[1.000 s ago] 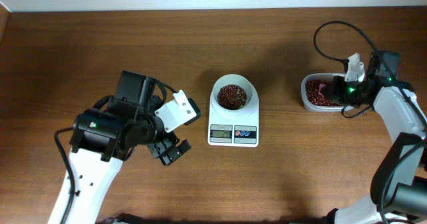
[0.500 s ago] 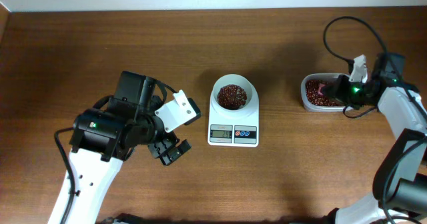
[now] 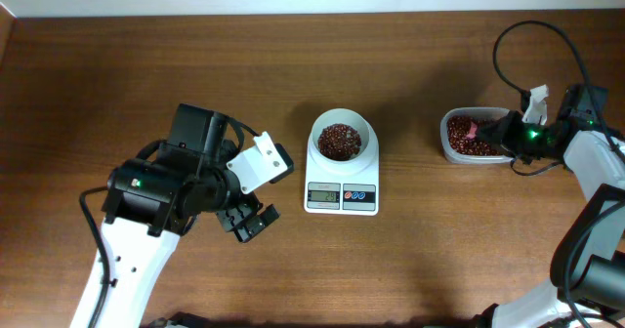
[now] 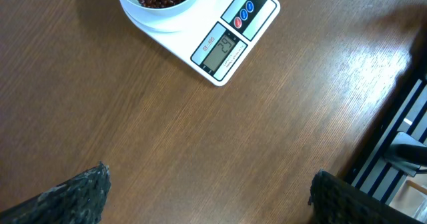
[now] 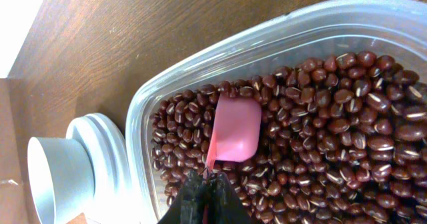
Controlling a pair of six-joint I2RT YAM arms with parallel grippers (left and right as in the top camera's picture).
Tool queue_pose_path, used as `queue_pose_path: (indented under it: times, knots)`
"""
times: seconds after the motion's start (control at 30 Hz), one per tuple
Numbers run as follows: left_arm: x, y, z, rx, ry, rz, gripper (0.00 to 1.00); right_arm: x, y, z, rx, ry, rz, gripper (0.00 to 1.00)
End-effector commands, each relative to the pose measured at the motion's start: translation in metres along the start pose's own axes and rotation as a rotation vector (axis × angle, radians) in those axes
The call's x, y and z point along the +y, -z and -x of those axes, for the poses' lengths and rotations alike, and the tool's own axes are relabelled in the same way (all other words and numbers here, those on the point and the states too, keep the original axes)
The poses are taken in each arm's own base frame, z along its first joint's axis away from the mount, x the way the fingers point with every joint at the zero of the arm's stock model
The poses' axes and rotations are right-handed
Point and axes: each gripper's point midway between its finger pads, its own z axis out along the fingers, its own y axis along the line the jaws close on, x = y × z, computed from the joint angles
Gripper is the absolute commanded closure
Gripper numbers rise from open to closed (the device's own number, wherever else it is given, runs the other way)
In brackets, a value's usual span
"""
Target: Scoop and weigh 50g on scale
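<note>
The white scale [image 3: 342, 193] stands mid-table, its round bowl [image 3: 342, 139] holding red-brown beans [image 3: 339, 141]. In the left wrist view the scale [image 4: 230, 34] lies at the top, well ahead of my left gripper [image 4: 210, 197], which hangs open over bare wood. More beans [image 5: 320, 151] fill a clear tub [image 3: 451, 144] at the right. A pink spoon [image 5: 235, 127] lies on them, its scoop showing no beans on it. My right gripper [image 5: 208, 182] is shut on the spoon's handle at the tub's right side [image 3: 498, 133].
The wooden table's far edge meets a pale wall at the top of the overhead view. In the right wrist view the scale's bowl [image 5: 57, 177] shows beyond the tub. The left arm's body [image 3: 156, 196] takes up the table's left half.
My right arm has turned a little, the spoon staying in the tub. The left arm has not moved.
</note>
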Motion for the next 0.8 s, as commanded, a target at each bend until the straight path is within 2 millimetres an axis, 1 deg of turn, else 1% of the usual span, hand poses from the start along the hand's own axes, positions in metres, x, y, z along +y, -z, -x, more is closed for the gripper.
queue_pose_path:
  times: [0.0, 0.03, 0.07, 0.33, 0.43, 0.53, 0.57, 0.63, 0.7, 0.77]
  knots:
    - [0.001, 0.000, -0.001, -0.002, -0.010, 0.000, 0.01, 0.000, -0.005, -0.004, 0.015, -0.017, 0.037, 0.96]
    - [0.001, 0.000, -0.001, -0.002, -0.010, 0.000, 0.01, 0.005, -0.005, -0.004, 0.018, -0.017, 0.063, 0.96]
    - [0.001, 0.000, -0.001, -0.001, -0.010, 0.000, 0.01, 0.005, -0.005, -0.004, 0.018, -0.016, 0.064, 0.96]
    - [0.001, 0.000, -0.001, -0.001, -0.010, 0.000, 0.01, 0.005, -0.005, -0.004, 0.019, -0.017, 0.065, 0.96]
    - [0.001, 0.000, -0.001, -0.001, -0.010, 0.000, 0.01, 0.002, -0.002, 0.000, 0.002, -0.018, 0.063, 0.96]
    - [0.001, 0.000, -0.001, -0.001, -0.010, 0.000, 0.01, 0.000, 0.017, 0.006, -0.022, -0.076, 0.164, 0.96]
    - [0.001, 0.000, -0.001, -0.001, -0.010, 0.000, 0.01, -0.004, 0.027, 0.010, -0.044, -0.101, 0.199, 0.96]
    - [0.001, 0.000, -0.001, -0.002, -0.010, 0.000, 0.01, -0.010, 0.038, 0.014, -0.069, -0.128, 0.232, 0.96]
    - [0.001, 0.000, -0.001, -0.001, -0.010, 0.000, 0.01, -0.011, 0.044, 0.013, -0.069, -0.154, 0.256, 0.96]
    - [0.001, 0.000, -0.001, -0.002, -0.010, 0.000, 0.01, -0.012, 0.044, 0.007, -0.053, -0.150, 0.252, 0.96]
